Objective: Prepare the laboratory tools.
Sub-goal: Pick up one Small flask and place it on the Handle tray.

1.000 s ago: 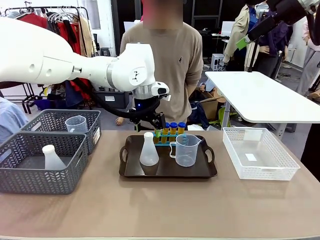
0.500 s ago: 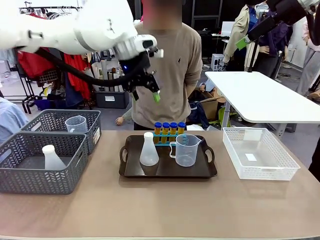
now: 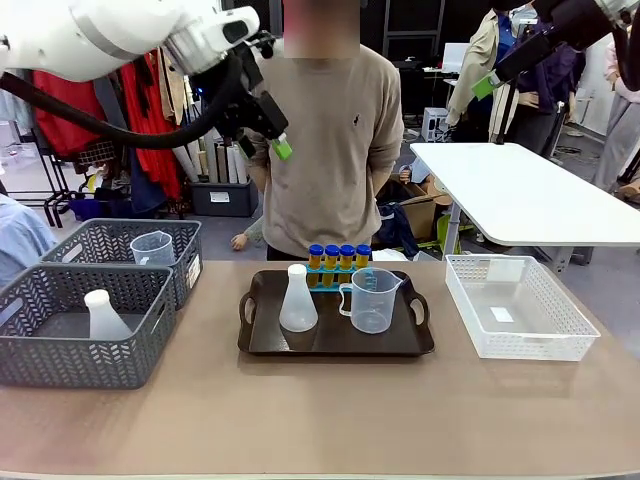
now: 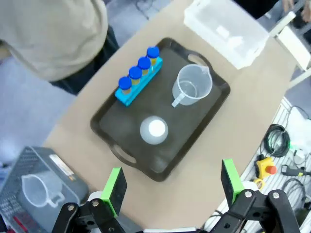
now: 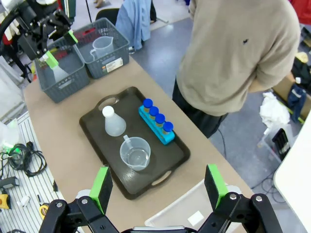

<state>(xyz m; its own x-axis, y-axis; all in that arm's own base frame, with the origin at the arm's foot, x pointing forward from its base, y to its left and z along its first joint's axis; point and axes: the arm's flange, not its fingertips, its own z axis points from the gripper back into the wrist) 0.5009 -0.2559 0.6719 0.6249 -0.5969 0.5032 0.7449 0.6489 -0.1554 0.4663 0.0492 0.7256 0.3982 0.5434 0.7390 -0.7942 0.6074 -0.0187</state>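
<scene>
On the dark brown handled tray point(image 3: 335, 340), your laboratory tools are sitting together at mid-table.

You are looking at four small amber tubes with blue caps point(image 3: 339, 257) standing in a blue four-hole rack point(image 4: 138, 86) along the tray's far edge, a translucent white conical flask point(image 3: 298, 300) standing at the tray's front left, and a clear handled measuring jug point(image 3: 372, 299) just beside it on the right. Your left gripper point(image 3: 262, 125) is hanging high above the table in front of the person's beige sweater point(image 3: 335, 140), its green-padded fingers spread wide and carrying nothing. Your right gripper point(image 5: 158, 187) is hovering high up, off to the right of the tray, fingers likewise spread and gripping nothing.
</scene>
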